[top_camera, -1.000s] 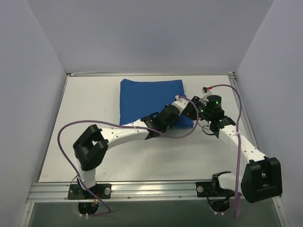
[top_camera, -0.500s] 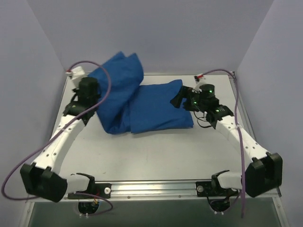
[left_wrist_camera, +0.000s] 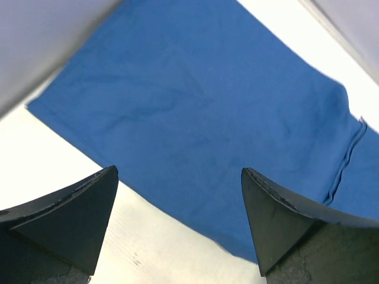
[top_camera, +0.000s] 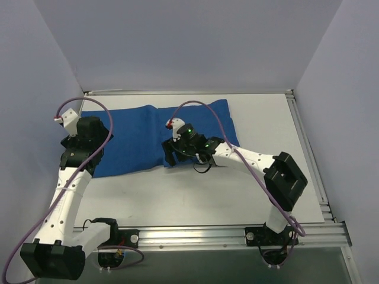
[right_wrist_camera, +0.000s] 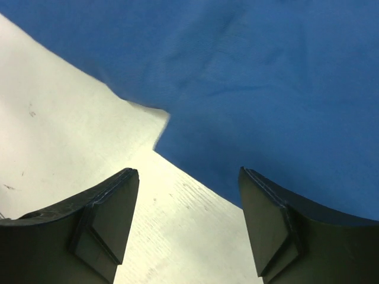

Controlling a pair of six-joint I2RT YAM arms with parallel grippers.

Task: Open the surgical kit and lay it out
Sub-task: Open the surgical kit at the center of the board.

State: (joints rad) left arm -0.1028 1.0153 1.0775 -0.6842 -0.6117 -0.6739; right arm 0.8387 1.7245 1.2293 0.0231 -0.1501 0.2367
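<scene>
The surgical kit shows as a blue cloth wrap (top_camera: 136, 133) on the white table (top_camera: 195, 195). One flap lies flat and spread out to the left, and the folded bulk sits on the right (top_camera: 207, 121). My left gripper (top_camera: 89, 155) hovers open over the flap's near left part, holding nothing; in the left wrist view the cloth (left_wrist_camera: 207, 106) lies ahead of the gripper (left_wrist_camera: 179, 171). My right gripper (top_camera: 185, 158) stands open above the cloth's front edge at the middle. In the right wrist view a notch in the cloth edge (right_wrist_camera: 160, 133) lies just beyond the gripper (right_wrist_camera: 188, 171).
Pale walls close in the table on the left, back and right. An aluminium rail (top_camera: 189, 234) with both arm bases runs along the near edge. Purple cables (top_camera: 204, 112) loop over each arm. Bare table (right_wrist_camera: 71, 118) lies in front of the cloth.
The left gripper carried a flap of the wrap up and out to the left, then opened; the flap now lies flat. The right gripper moved from the wrap's right side to its front edge.
</scene>
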